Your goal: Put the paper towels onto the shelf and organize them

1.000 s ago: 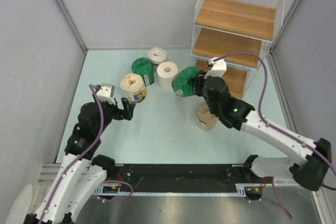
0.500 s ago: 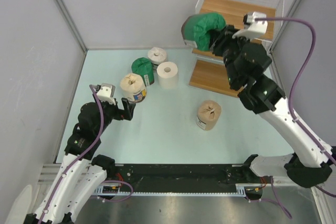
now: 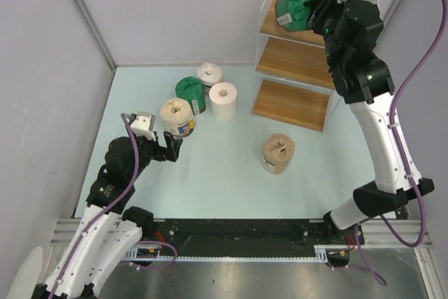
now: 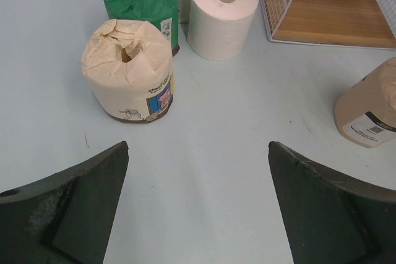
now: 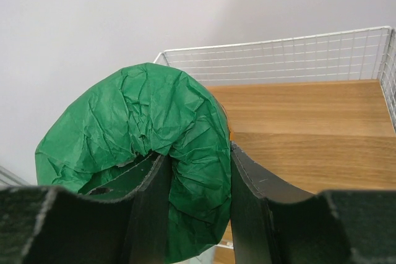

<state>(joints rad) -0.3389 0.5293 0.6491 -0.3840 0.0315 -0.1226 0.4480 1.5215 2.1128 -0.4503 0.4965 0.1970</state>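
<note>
Green wrap, held roll: the held green roll (image 3: pixel 299 3) hangs at the top tier of the shelf (image 3: pixel 301 61), over that tier's left front corner. Contact with the top board cannot be determined.
Right gripper: the right gripper (image 3: pixel 320 15) is raised to top-tier height. Its jaws are partly closed and clamp the held green roll by its wall, one finger in the core hole and one outside, and the wrap is dented where the fingers (image 5: pixel 151 183) press in.
Shelf: three wooden boards in a white wire frame, standing at the far right of the table (image 3: pixel 231 180). All three boards carry nothing.
Left gripper: the left gripper (image 3: pixel 171 146) is low over the table with jaws fully spread and nothing between them. It points toward the cream roll (image 3: pixel 177 115), which is near but not touched.
Rolls on the table: five, all upright.
Far group: the second green roll (image 3: pixel 189 91), the white wrapped roll (image 3: pixel 209 73) and the bare white roll (image 3: pixel 223 97) stand close together behind the cream roll.
Tan roll: the tan roll (image 3: pixel 278 152) stands alone, in front of the shelf's bottom tier and apart from it.
</note>
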